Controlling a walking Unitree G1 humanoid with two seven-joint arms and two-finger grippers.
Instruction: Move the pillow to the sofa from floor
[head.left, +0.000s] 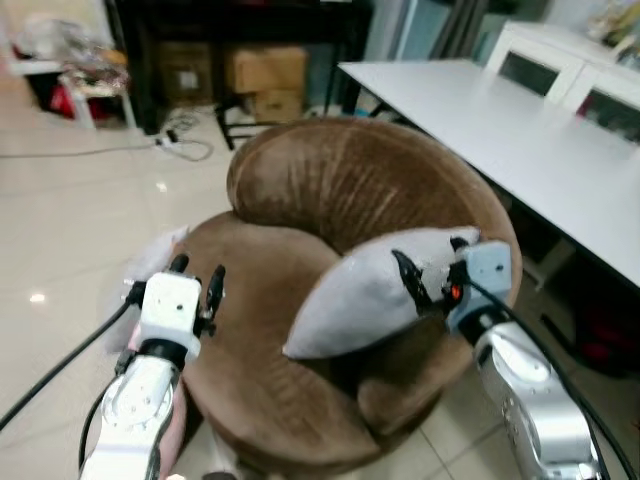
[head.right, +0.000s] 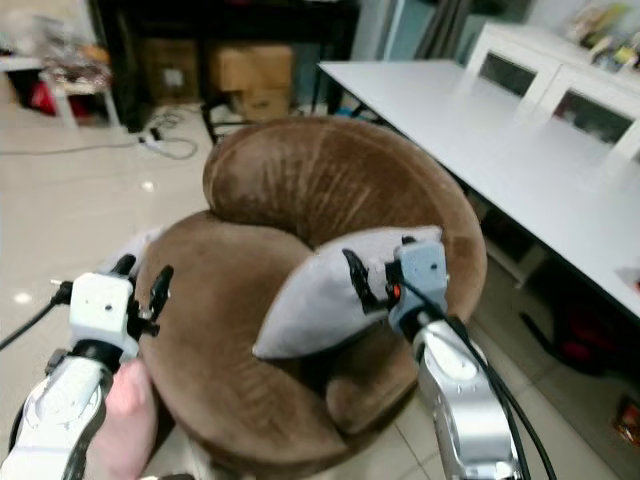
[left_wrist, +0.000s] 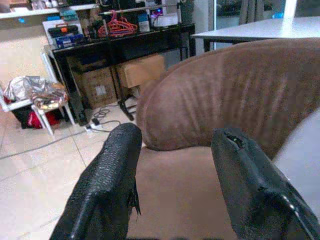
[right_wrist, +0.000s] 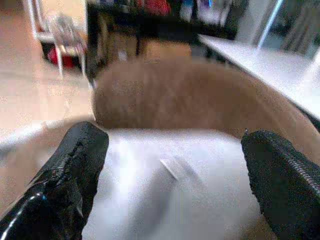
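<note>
you are looking at a task nearly done: the grey pillow is leaning on the brown sofa at frame centre, while the right gripper is spread wide at its edge, and the left gripper, lower left, is parted and empty.

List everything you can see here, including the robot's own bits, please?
Pillows: two, one grey, leaning on the seat of the sofa, the other pale, by the sofa's left side.
Sofa: one, brown, round, on the tiled floor.
Table: one, white, to the right of the sofa.
Cardboard boxes: at least two, brown, under the dark shelf behind.
Cable: white, on the floor behind the sofa.
Left gripper: black jaws open, by the sofa's left edge.
Right gripper: black jaws open, at the pillow's right end.
</note>
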